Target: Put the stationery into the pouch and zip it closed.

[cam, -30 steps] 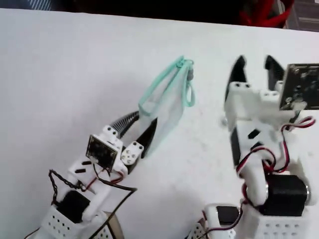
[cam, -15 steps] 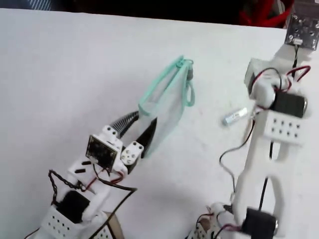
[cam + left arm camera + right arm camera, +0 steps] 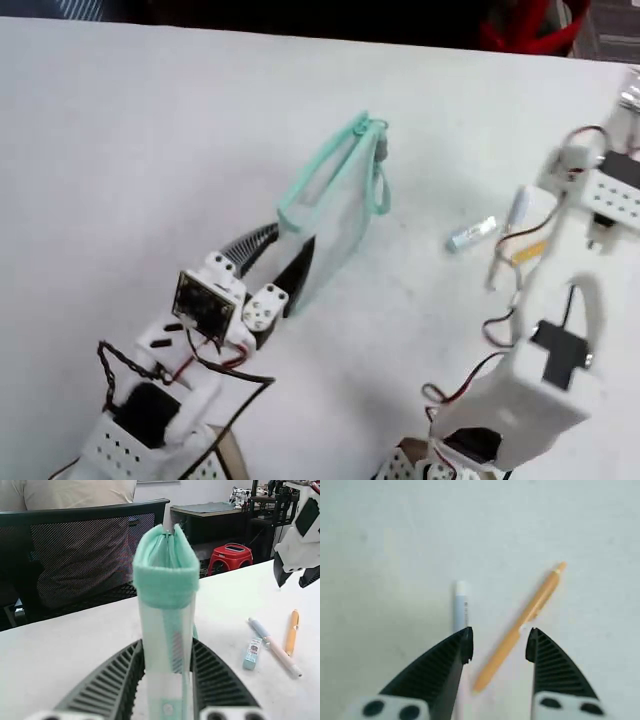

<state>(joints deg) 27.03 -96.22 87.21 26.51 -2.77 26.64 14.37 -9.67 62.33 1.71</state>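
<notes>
A translucent mint-green pouch (image 3: 335, 195) stands up off the white table, its mouth open at the top. My left gripper (image 3: 288, 250) is shut on its lower end; in the left wrist view the pouch (image 3: 167, 625) sits between the two ribbed fingers. My right gripper (image 3: 497, 637) is open and hovers over an orange pen (image 3: 530, 612), with a pale pen (image 3: 461, 605) beside one finger. From the left wrist view the right gripper (image 3: 292, 580) hangs above the orange pen (image 3: 291, 632), a pale blue-and-pink pen (image 3: 274, 647) and a small blue eraser (image 3: 251, 653).
The eraser (image 3: 470, 233) lies on the table to the right of the pouch. The right arm (image 3: 590, 190) stretches toward the table's far right edge. A mesh chair (image 3: 75, 550) and a red stool (image 3: 230, 555) stand beyond the table.
The right arm swung from the right of the pouch out to the far right over the pens, uncovering the eraser. The left arm and the pouch stayed still.
</notes>
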